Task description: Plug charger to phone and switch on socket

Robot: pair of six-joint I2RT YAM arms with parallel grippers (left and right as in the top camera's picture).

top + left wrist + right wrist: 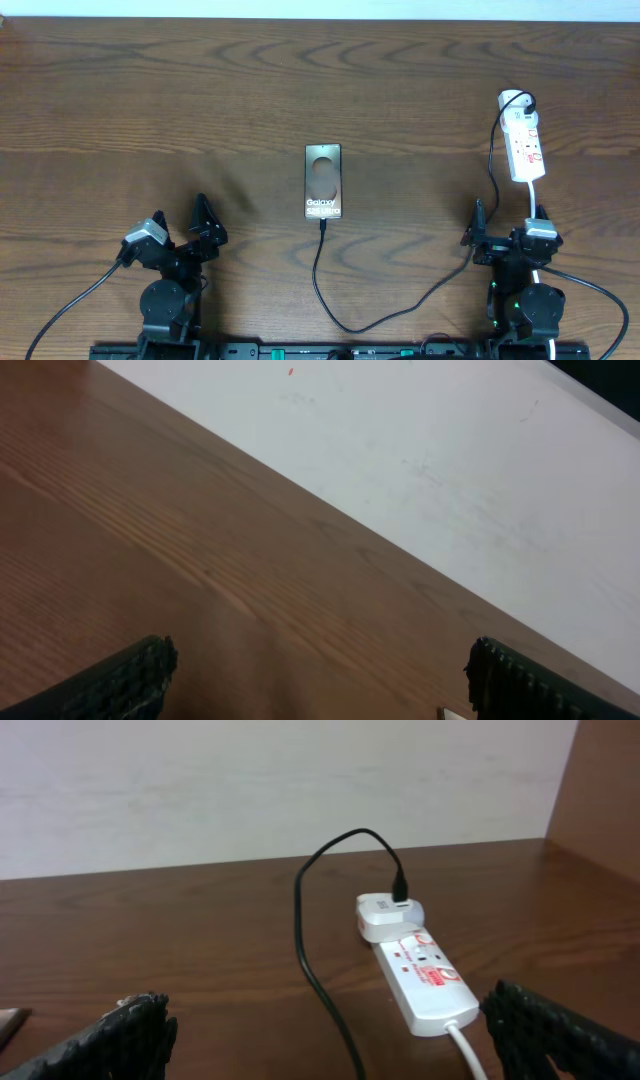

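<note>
The phone [323, 181] lies face up at the table's middle, with "Galaxy" lettering. The charger [320, 270], a thin black cable, meets the phone's near edge with its tip, loops right past the right arm and rises to the white plug [513, 100] at the far end of the socket [525, 150]. In the right wrist view the socket [425, 980], plug [385, 915] and charger cable [310, 950] lie ahead between my fingers. My left gripper [195, 225] [320, 690] is open and empty over bare wood. My right gripper [508, 225] [330, 1040] is open and empty, just short of the socket.
The socket's white cord [535, 200] [465, 1050] runs from its near end toward the right arm. A pale wall [300, 780] stands behind the table's far edge. A wooden side panel [610, 790] rises at the right.
</note>
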